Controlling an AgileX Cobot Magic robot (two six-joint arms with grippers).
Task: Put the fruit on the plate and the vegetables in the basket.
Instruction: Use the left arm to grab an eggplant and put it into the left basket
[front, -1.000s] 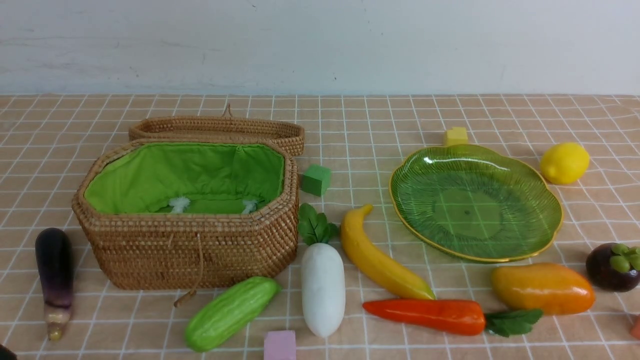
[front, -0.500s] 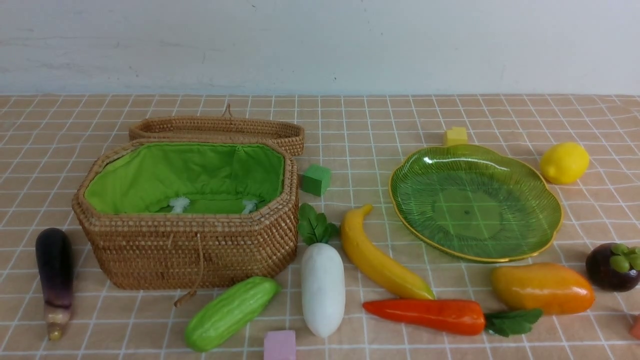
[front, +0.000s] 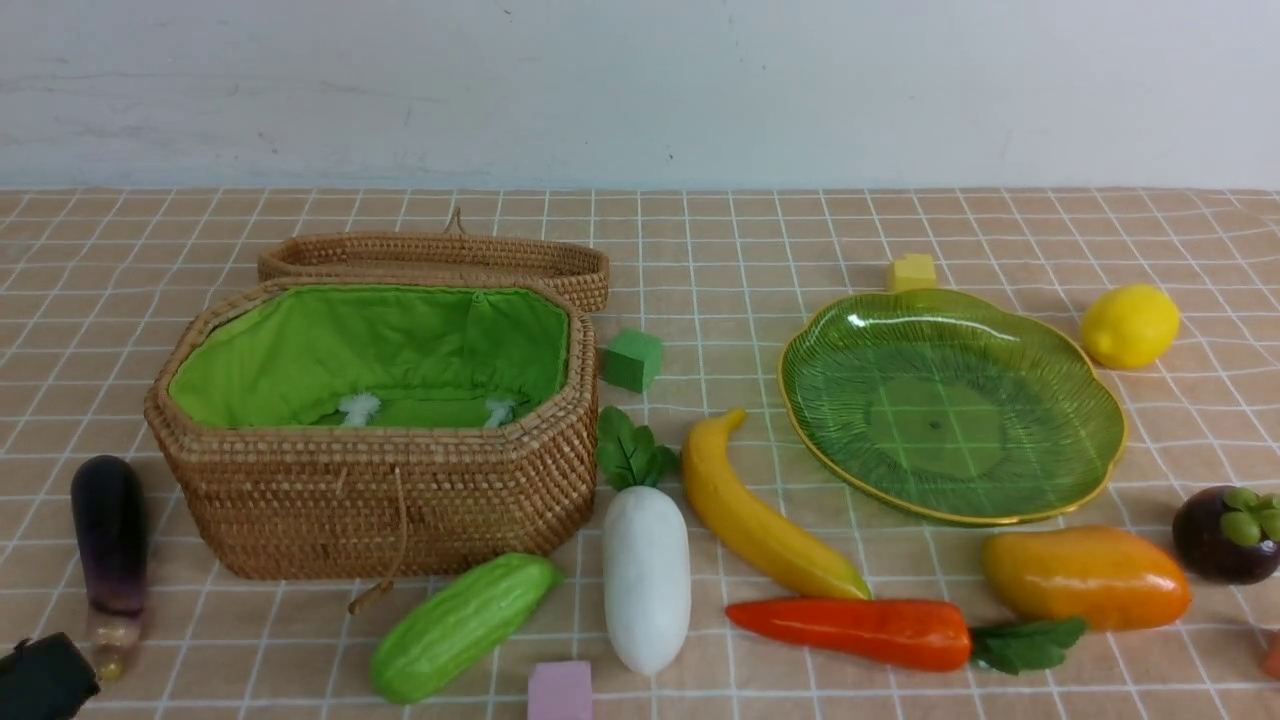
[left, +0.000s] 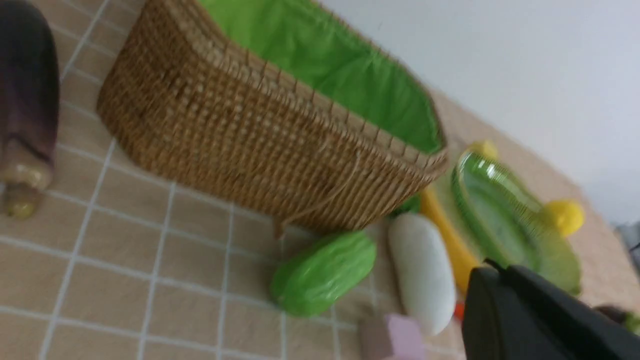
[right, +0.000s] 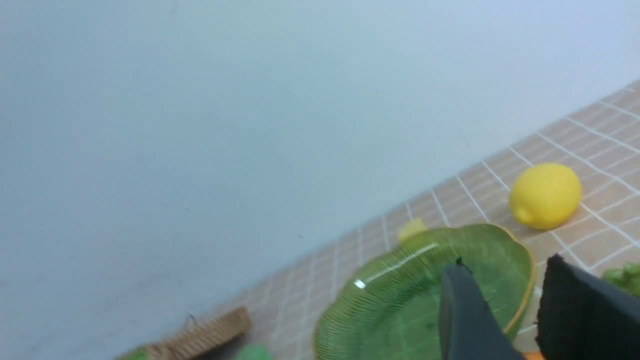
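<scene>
Front view: nothing is sorted yet. At the near left corner the left gripper (front: 45, 675), clenched and mostly cut off, sits beside the eggplant (front: 108, 555). The open basket (front: 380, 500) shows only lining. Cucumber (front: 460, 625), radish (front: 646, 575), banana (front: 760, 520) and carrot (front: 850, 630) lie on the cloth. The plate (front: 950, 410) is bare, with mango (front: 1085, 577), lemon (front: 1130, 325) and mangosteen (front: 1225, 535) around it. The right gripper (right: 506, 262) shows only in its wrist view, jaws parted, empty.
</scene>
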